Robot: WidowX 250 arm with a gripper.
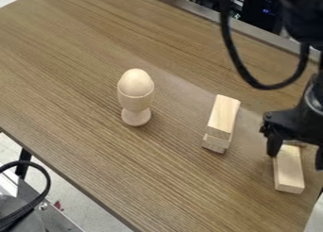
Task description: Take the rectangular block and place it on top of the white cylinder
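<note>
Single rectangular block [289,173]: lies on the wooden surface [75,108], lower right.
Gripper [296,160]: hangs over the block's far end, fingers well apart; contact, cannot tell.
Stacked blocks [223,116]: one upon another, left of the single one.
Wooden egg [135,82]: upright in a footed cup [135,103], farther left.

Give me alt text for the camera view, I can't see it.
A black gripper hangs open over one end of a wooden block on a table. Toward the picture's left are stacked blocks, then an egg-shaped piece in a cup.
</note>
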